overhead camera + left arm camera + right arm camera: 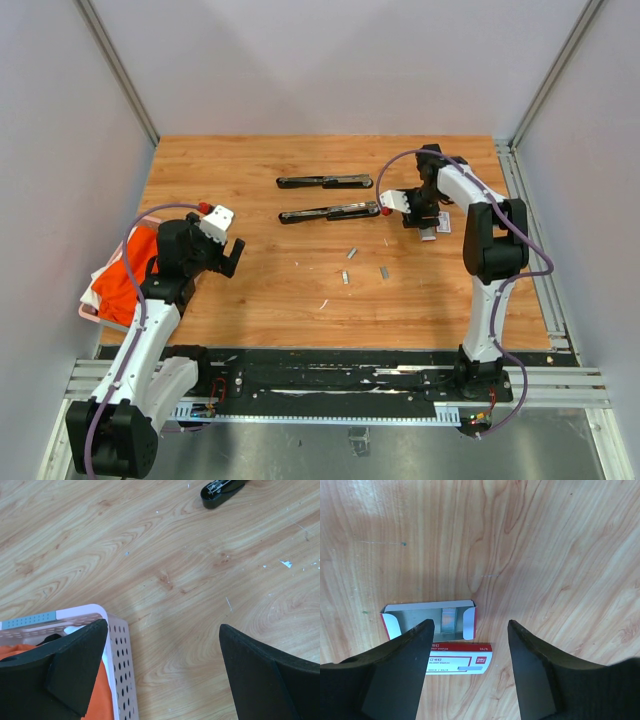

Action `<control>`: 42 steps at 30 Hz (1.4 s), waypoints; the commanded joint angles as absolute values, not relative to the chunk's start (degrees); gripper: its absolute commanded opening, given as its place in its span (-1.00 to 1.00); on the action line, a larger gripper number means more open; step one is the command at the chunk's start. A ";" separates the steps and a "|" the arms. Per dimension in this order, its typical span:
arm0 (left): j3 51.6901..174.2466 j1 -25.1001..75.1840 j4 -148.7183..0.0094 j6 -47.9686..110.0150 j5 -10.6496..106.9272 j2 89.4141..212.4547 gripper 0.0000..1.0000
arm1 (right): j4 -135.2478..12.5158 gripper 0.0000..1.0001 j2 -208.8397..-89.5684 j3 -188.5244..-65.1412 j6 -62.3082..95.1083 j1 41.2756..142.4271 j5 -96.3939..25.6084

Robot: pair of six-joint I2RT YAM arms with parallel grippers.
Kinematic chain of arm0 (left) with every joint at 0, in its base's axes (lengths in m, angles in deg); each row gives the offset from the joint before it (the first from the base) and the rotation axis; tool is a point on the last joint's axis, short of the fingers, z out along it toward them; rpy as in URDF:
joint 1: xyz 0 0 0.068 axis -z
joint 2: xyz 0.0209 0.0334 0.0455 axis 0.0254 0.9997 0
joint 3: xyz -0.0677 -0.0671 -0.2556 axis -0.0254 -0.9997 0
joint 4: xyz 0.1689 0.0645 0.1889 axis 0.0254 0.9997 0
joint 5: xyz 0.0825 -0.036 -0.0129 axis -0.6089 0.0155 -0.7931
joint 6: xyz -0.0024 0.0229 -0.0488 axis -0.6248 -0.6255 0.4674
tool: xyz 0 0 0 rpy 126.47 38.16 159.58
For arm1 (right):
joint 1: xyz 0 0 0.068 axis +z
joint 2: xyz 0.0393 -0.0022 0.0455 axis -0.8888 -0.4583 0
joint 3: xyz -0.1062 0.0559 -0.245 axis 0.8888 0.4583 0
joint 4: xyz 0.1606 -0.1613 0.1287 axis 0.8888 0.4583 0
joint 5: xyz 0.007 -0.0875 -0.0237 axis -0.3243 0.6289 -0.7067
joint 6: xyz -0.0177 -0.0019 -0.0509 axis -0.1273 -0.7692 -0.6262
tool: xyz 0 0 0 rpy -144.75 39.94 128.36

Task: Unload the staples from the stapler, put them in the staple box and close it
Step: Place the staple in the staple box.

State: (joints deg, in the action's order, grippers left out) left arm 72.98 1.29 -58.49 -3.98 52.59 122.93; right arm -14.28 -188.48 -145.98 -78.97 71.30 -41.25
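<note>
Two black staplers lie opened out flat at the back of the table, one farther (325, 181) and one nearer (330, 212); the left wrist view catches an end of one stapler (222, 489). Three short silvery staples (351, 253) (384, 271) (345, 277) lie loose on the wood in front of them. My right gripper (420, 218) (470, 625) hangs open over a small red-and-white box (460, 661), holding nothing. The box's open tray (410, 612) has a silvery strip (449, 617) in it. My left gripper (226, 256) (162, 650) is wide open and empty, far to the left.
A pale perforated basket (117, 645) (100, 300) with orange cloth sits at the table's left edge, under my left gripper's left finger. White walls and metal rails border the wooden table (280, 290). The small box (436, 228) lies just right of the nearer stapler.
</note>
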 commanded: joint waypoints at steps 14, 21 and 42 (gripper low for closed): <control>72.53 0.93 -60.09 -4.48 53.14 123.08 0.96 | -11.52 0.14 -191.19 -148.01 -76.45 70.37 -38.97; 72.53 0.92 -60.03 -4.49 53.09 122.99 0.96 | -11.39 0.08 -191.86 -148.62 -76.35 70.37 -38.32; 72.53 0.92 -60.03 -4.55 53.22 122.92 0.96 | -8.79 -0.15 -193.07 -151.48 -76.68 70.27 -37.21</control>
State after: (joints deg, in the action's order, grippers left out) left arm 72.90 1.29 -58.49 -4.11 52.59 123.06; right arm -11.53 -192.39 -150.05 -76.98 71.30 -37.69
